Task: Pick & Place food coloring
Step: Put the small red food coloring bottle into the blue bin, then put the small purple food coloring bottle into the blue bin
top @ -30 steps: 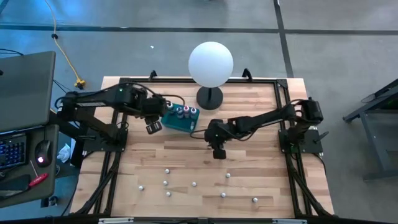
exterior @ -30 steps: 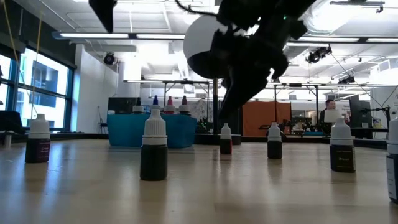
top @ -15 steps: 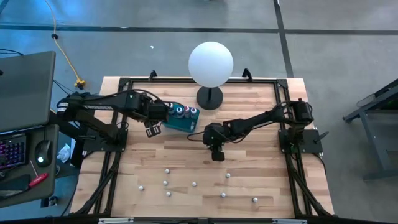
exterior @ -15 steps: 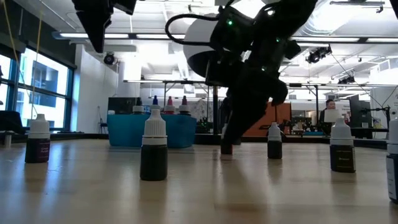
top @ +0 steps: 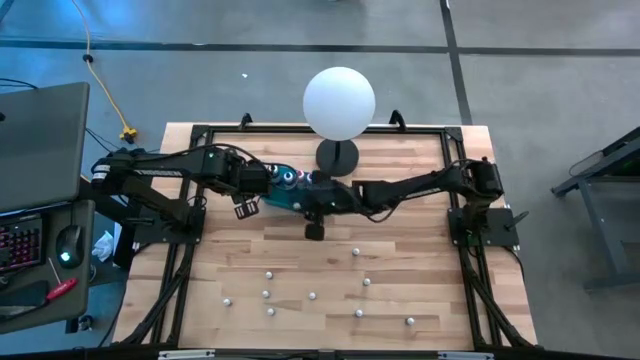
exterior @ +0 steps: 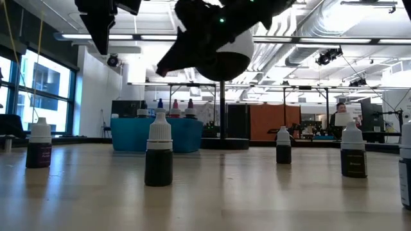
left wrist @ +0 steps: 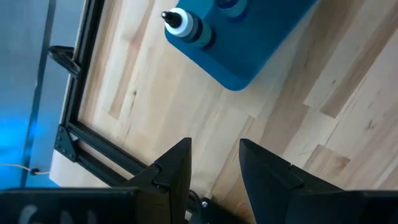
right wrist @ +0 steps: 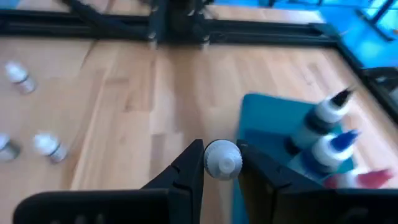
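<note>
The food coloring bottle (right wrist: 222,159) sits clamped in the right gripper (right wrist: 221,163), just beside the teal tray (right wrist: 270,118). The left gripper (left wrist: 214,163) hangs open at the tray's other side.

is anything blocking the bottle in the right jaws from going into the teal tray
Nothing visible does. The right gripper holds a small white-capped bottle just beside the teal rectangular tray, whose near end looks free; four bottles stand at its far side. The left gripper waits open beyond the tray.
</note>
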You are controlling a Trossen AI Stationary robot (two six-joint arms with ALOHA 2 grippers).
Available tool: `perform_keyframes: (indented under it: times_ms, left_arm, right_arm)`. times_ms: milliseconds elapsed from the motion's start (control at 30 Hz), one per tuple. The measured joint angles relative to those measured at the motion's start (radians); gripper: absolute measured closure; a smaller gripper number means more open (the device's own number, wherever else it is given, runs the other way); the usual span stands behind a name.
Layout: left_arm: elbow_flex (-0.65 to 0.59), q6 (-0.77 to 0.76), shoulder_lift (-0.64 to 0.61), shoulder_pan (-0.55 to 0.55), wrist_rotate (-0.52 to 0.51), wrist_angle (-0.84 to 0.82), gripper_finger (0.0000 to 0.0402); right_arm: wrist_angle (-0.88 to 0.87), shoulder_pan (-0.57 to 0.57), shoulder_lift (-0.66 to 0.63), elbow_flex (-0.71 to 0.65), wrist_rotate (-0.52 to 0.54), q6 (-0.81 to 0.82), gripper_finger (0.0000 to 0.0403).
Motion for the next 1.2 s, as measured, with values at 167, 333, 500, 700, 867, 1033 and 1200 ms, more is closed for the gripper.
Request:
perform_keyframes:
  times_ms: [167,333,500,700,867,1033,1200]
  left_arm:
    - [0.0,0.0,0.0,0.0,-0.004,-0.001,0.0271]
    - [0.0,0.004,0.0,0.0,-0.011,0.0,0.0271]
    - [0.0,0.004,0.0,0.0,-0.016,-0.001,0.0271]
    - [0.0,0.004,0.0,0.0,-0.017,-0.001,0.0271]
    - [0.0,0.004,0.0,0.0,-0.017,-0.001,0.0271]
    - [0.0,0.004,0.0,0.0,-0.018,-0.001,0.0271]
    - [0.0,0.004,0.0,0.0,-0.019,0.0,0.0271]
  right_arm:
    - [-0.093,-0.064,0.077,0.075,0.034,0.021,0.0333]
    - [-0.214,-0.107,0.167,0.149,0.012,0.028,0.033]
    - [-0.361,-0.14,0.234,0.2,0.009,0.028,0.0328]
    - [-0.366,-0.17,0.236,0.192,-0.053,0.012,0.0315]
    - [-0.362,-0.172,0.236,0.195,-0.064,-0.02,0.0283]
    - [-0.381,-0.15,0.222,0.201,-0.066,-0.042,0.0257]
    - [-0.66,-0.09,0.148,0.319,-0.066,-0.043,0.0253]
